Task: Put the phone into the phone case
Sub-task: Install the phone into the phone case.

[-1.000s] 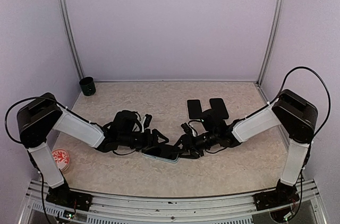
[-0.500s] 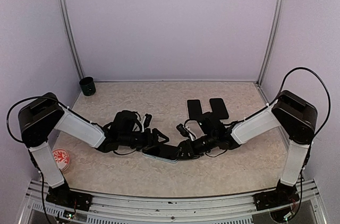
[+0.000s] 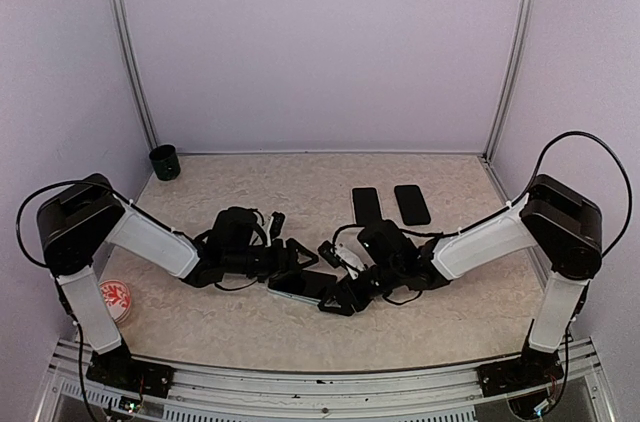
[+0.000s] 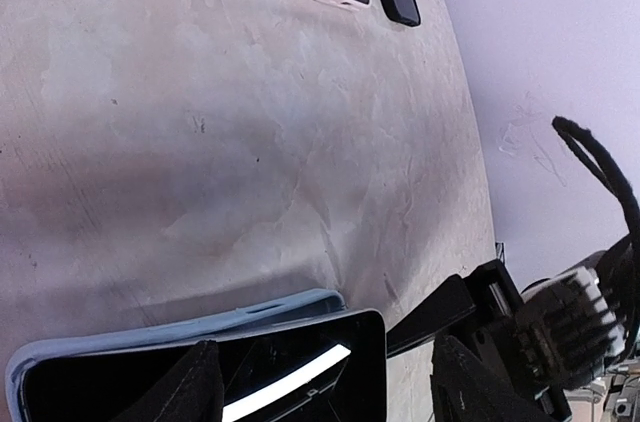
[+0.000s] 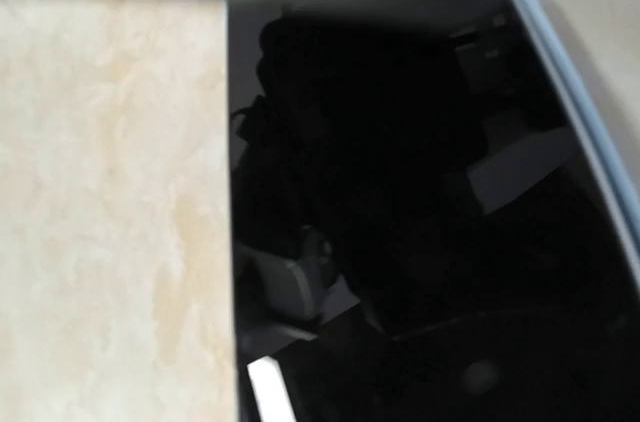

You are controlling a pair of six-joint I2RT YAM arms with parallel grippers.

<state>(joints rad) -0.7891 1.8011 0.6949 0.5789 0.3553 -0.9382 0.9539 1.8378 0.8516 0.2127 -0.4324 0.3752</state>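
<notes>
**Item: phone (image 3: 305, 285) with phone case (image 4: 150, 327).** The phone lay flat, screen up, on the marbled bench (image 3: 300, 182), resting on the light-blue case. The case's rim showed along the phone's far edge. Whether the phone was fully seated could not be told.

**Left pincer (image 4: 325, 342).** It stood at the phone's left end with its fingers (image 4: 190, 387) apart. One finger was over the screen and the other was past the phone's corner. It was clamped on nothing.

**Right pincer (image 3: 335, 282).** It stood at the phone's right end, with one dark finger reaching to the phone's corner. Its own camera was blurred and dark, so I cannot tell whether it was apart or gripping.

**Other holdings:**
- A pink-rimmed slab (image 3: 367, 204) and a black slab (image 3: 411, 204) lay side by side, beyond the phone and to its right.
- A dark cup (image 3: 164, 162) stood upright, well beyond the phone and to its left.
- A red-and-white disc (image 3: 115, 299) lay far to the left of the phone.
</notes>
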